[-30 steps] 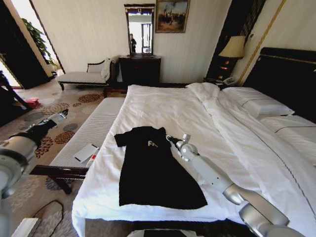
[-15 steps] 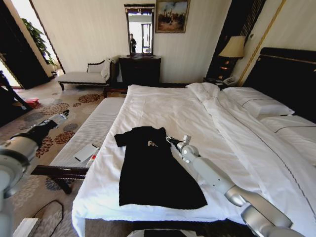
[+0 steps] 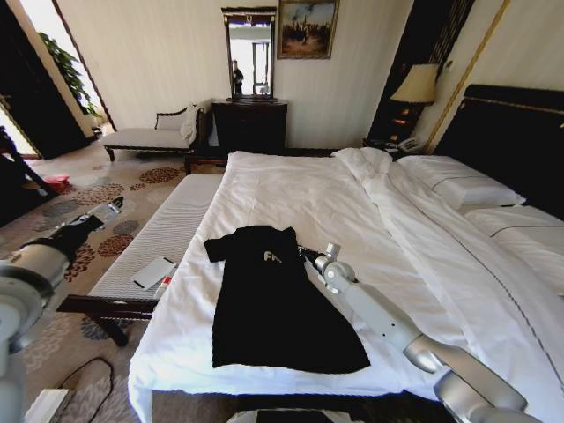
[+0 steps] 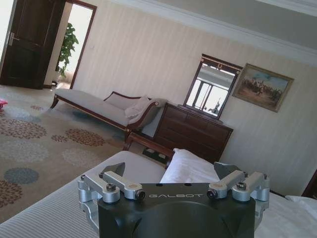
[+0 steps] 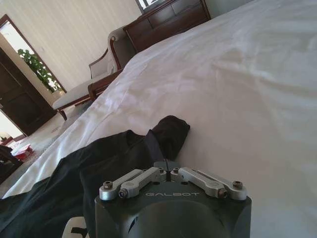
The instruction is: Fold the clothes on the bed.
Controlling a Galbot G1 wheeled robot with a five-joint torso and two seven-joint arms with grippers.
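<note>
Right gripper (image 5: 169, 170): fingers pressed together, pinching the sleeve edge of the soft black short-sleeved T-shirt (image 3: 269, 304) with white chest lettering.
Left gripper (image 4: 174, 174): fingers spread wide, empty, held over the striped white-cushioned bench (image 3: 163, 240) beside the bed.
T-shirt: spread flat near the foot corner of the very large white-sheeted bed (image 3: 300, 194), collar toward the dark wooden dresser (image 3: 249, 125).

The right end effector (image 5: 170, 172) sits low over the bed (image 5: 237, 89), its fingers (image 5: 143, 177) drawn together on a fold of the black T-shirt (image 5: 99, 163), whose sleeve lies rumpled on the white sheet just ahead. Beyond the bed's far edge stand a dark dresser (image 5: 166, 20) and a pale chaise (image 5: 84, 84).
</note>
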